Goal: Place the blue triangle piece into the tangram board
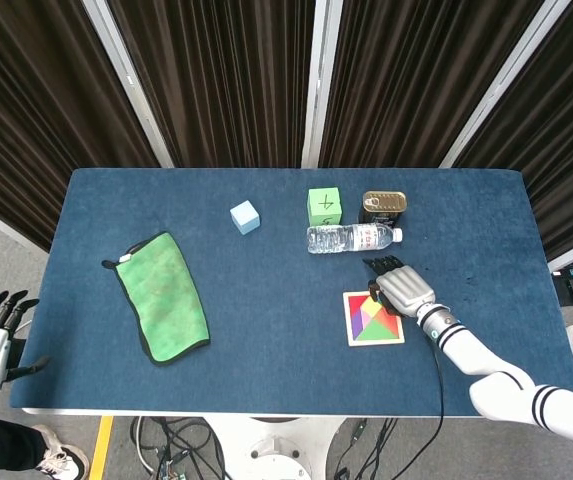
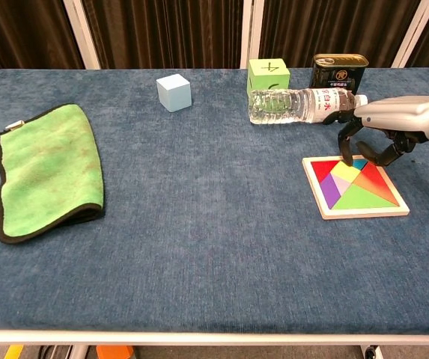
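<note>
hovering right hand (image 2: 382,134) over tangram board (image 2: 364,209)

The board (image 2: 355,211) is a square, pale-framed tray lying flat on the right of the surface, filled with red, yellow, purple, orange and green pieces. The blue triangle (image 2: 359,163) sits at its far edge, under my right hand's fingertips (image 2: 344,153).

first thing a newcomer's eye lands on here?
Probably the right hand, poised over the far edge of the colourful tangram board at the table's right, fingertips down on the pieces. Next, the big green cloth lying flat on the left. Behind the board, a water bottle lies on its side in front of a green cube and a tin can.
</note>
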Tool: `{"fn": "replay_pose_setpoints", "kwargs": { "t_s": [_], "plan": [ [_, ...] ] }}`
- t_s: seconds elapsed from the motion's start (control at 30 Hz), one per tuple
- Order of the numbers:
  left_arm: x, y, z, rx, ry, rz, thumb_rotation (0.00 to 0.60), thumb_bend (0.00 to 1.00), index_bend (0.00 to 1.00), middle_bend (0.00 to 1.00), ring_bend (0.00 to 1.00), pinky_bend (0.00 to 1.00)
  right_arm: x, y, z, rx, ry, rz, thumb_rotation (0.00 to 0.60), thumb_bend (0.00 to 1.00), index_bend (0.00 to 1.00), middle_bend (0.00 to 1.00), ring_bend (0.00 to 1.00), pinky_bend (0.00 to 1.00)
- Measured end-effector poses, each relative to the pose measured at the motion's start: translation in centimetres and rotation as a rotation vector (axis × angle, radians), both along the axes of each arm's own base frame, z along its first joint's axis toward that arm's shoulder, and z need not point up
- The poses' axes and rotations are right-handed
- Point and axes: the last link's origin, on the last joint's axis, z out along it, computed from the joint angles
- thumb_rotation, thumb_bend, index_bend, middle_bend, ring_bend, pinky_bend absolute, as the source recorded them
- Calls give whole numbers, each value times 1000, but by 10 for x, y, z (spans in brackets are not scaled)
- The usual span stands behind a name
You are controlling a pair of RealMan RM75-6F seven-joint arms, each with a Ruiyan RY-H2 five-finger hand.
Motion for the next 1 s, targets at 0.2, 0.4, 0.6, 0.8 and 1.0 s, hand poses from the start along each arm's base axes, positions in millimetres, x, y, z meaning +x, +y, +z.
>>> {"fn": "replay_pose_setpoints", "kwargs": {
  "t_s": [0.2,0.4,0.6,0.8,1.0],
  "plan": [
    [1,0,1,2,2,-2,600,44,196,108,12,132,6,2,18,-53,-58,22,600,705,484,23,0,0],
    [3,-1,1,4,7,-3,600,44,196,109,12,131,-6,19,57,-182,-84,52,600,598,358,20,0,0],
    [6,-1,3,12,31,-6,600,44,196,109,12,130,-48,67,97,-396,-45,22,600,327,61,0,0,0],
    [10,1,4,24,41,-22,600,45,196,109,12,129,-100,134,120,-599,26,-114,600,120,0,0,0,0],
    [13,2,-1,16,64,-44,600,45,196,109,12,127,-124,158,124,-667,8,-167,600,119,0,0,0,0]
  ]
}}
